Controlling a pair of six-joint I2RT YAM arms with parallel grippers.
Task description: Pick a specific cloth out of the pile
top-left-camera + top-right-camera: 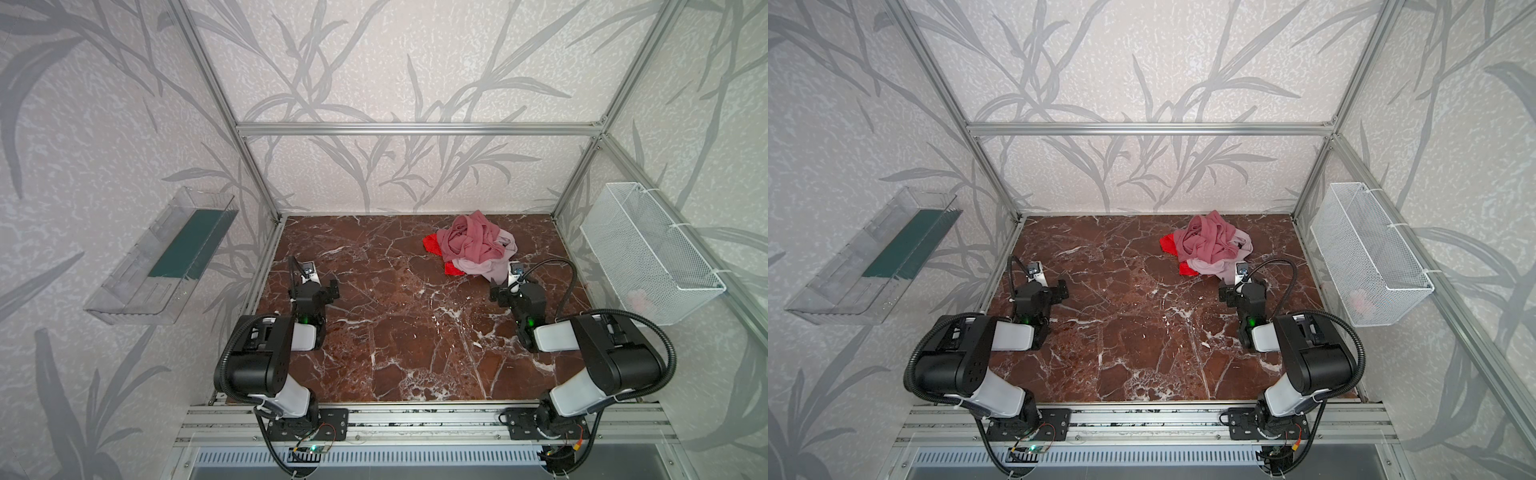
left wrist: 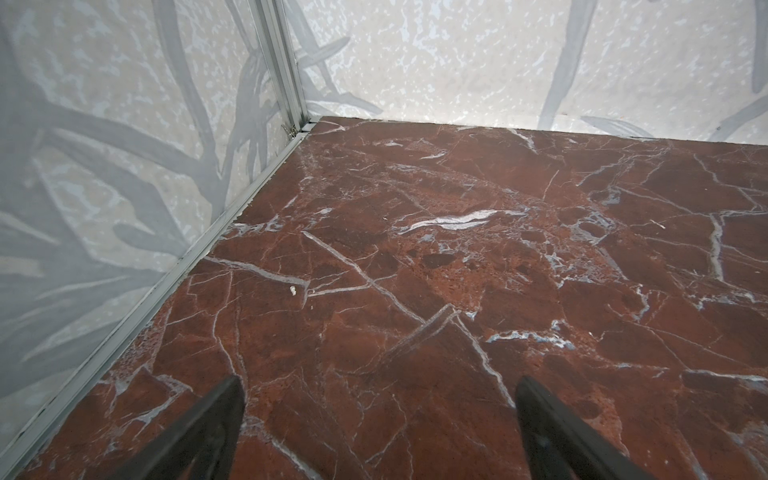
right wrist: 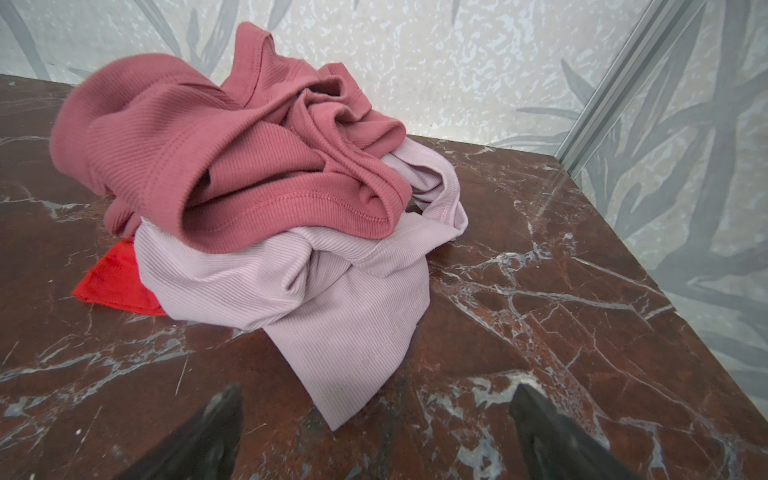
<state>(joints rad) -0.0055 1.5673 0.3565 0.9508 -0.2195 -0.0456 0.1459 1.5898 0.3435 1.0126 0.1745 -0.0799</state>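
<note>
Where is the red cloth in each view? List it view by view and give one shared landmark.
In a top view: red cloth peeks from the pile's left edge.
In a top view: red cloth likewise at the pile's left edge.
Left wrist: not in it.
Right wrist: its corner pokes from under the lilac-pink cloth.
Shared landmark: the rose-pink cloth topping the pile.

In a top view the left arm is seen mounted at 7 o'clock and the right arm at 5 o'clock, each folded at the elbow and kept low. The left gripper and the right gripper are directed roughly toward 12 o'clock. The jaws of both are spread wide apart.
</note>
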